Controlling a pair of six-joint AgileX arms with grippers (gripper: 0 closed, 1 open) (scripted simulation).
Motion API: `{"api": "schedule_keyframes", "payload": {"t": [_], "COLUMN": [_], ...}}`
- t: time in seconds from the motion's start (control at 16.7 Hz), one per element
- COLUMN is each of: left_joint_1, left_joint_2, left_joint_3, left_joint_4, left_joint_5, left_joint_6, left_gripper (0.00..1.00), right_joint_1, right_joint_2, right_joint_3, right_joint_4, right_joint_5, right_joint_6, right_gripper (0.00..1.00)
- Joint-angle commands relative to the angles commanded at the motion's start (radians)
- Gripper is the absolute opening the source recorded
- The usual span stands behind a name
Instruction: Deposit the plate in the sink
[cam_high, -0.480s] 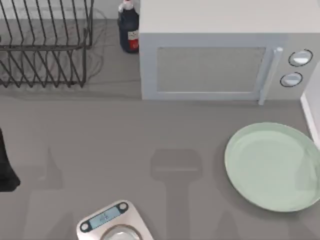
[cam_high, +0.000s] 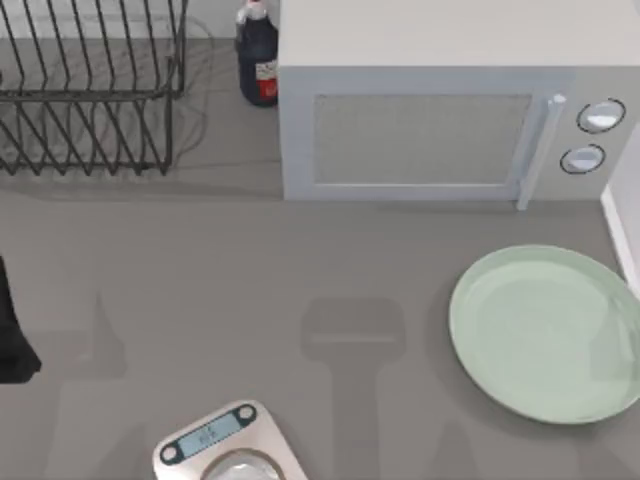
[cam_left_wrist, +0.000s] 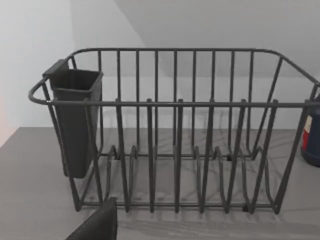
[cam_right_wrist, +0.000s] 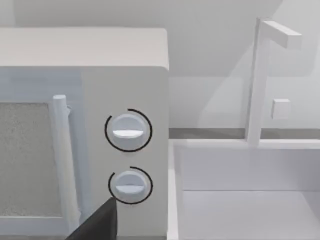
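Resting flat on the grey table (cam_high: 300, 260), the plate (cam_high: 545, 335) is seen at the right side.
Pale mint-green, glossy, shallow-rimmed, round; it lies before the microwave (cam_high: 440, 110), beside the sink (cam_right_wrist: 245, 200). Gripper finger positions cannot be told.

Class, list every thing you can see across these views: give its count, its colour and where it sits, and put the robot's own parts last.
plate: one, pale mint green, on the table at the right
microwave: one, white, far side, closed
rack: one, dark wire, far left corner
cup: one, dark grey, hung on the rack's end
bottle: one, dark blue, between rack and microwave
scale: one, silver, near edge
sink: one, white, beside the microwave
tap: one, white, behind the sink
left arm: one, black, left edge
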Motion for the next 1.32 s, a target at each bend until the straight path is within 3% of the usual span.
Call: {"api": "schedule_keyframes", "payload": {"t": [0.96,1.32], "left_joint_1": [0.000,0.000], "left_joint_2": [0.000,0.000], "left_joint_3": [0.000,0.000], "left_joint_4": [0.000,0.000], "left_joint_5": [0.000,0.000], "left_joint_6": [0.000,0.000], "left_gripper": [1.00,1.00], "right_joint_1": [0.000,0.079], "right_joint_2": [0.000,0.221], "right_joint_3": [0.000,0.203], "right_joint_4": [0.000,-0.153], "right_joint_5": [0.000,0.000], "right_joint_6": [0.000,0.081], "right_gripper": [1.00,1.00]}}
